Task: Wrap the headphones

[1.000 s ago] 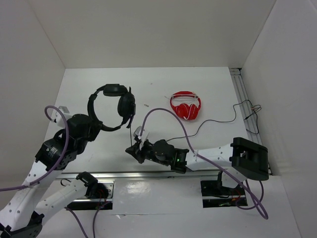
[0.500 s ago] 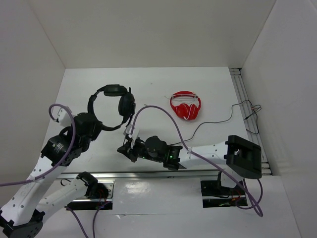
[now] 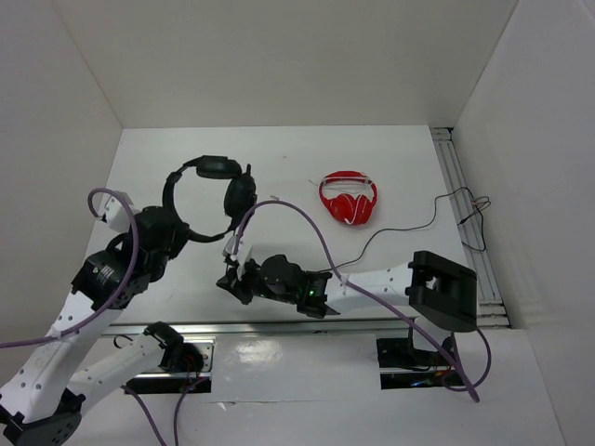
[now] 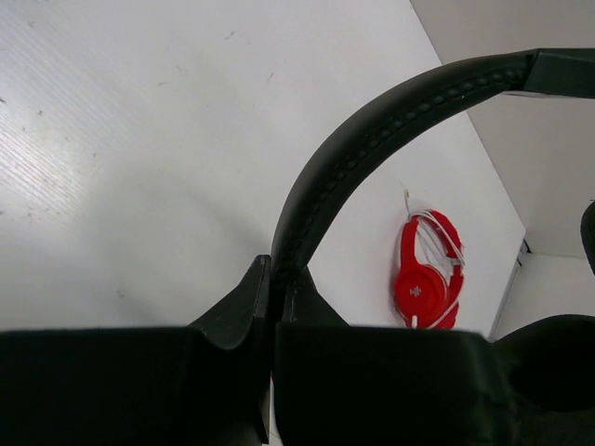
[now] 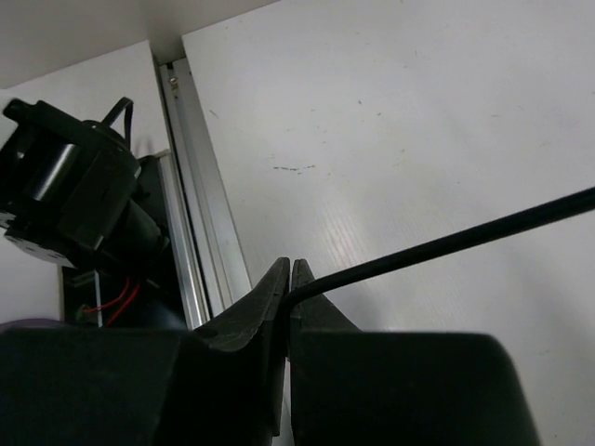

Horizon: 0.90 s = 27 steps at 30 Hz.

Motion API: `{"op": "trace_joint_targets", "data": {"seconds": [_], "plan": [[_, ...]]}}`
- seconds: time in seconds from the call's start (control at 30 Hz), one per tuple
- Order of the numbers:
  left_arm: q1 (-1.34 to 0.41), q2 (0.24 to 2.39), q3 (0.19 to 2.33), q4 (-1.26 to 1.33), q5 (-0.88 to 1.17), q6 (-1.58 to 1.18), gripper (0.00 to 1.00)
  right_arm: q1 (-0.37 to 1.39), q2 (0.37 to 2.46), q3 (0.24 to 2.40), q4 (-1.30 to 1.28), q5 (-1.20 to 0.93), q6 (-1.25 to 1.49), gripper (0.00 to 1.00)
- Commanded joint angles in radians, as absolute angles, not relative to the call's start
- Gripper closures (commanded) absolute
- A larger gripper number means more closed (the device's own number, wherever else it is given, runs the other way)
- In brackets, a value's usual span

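The black headphones [image 3: 216, 181] are held over the left part of the white table, earcups toward the back. My left gripper [image 3: 184, 234] is shut on their headband [image 4: 372, 121], seen close up in the left wrist view, where the gripper [image 4: 276, 269] pinches the padded band. The thin black cable [image 3: 400, 229] trails right across the table to the right wall. My right gripper [image 3: 230, 279] is low near the front rail, shut on the cable [image 5: 465, 237]; in the right wrist view the gripper [image 5: 289, 269] clamps it at the fingertips.
Red-and-white headphones [image 3: 349, 198] lie at the table's middle back, also in the left wrist view [image 4: 423, 279]. An aluminium rail [image 3: 279, 325] runs along the front edge, another along the right wall [image 3: 462, 195]. White walls enclose three sides.
My right gripper has slid left along the front of the table with the cable in it. The left gripper and the headphones have barely moved.
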State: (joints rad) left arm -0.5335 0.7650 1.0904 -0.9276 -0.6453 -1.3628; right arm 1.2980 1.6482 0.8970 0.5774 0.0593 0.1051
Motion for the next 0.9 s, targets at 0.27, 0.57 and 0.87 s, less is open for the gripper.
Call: {"op": "trace_joint_targets", "data": {"seconds": [0.27, 0.57, 0.87], "plan": [[-0.529, 0.902, 1.100, -0.994, -0.856, -1.440, 1.00, 1.359, 1.496, 1.045, 0.359, -0.011, 0.066, 1.00], [-0.520, 1.015, 1.223, -0.998, -0.731, -1.036, 1.00, 1.359, 1.508, 1.265, -0.105, 0.256, -0.102, 1.00], [-0.529, 1.190, 1.172, -0.951, -0.485, -0.591, 1.00, 1.381, 1.560, 1.459, -0.454, 0.353, -0.186, 1.00]]}}
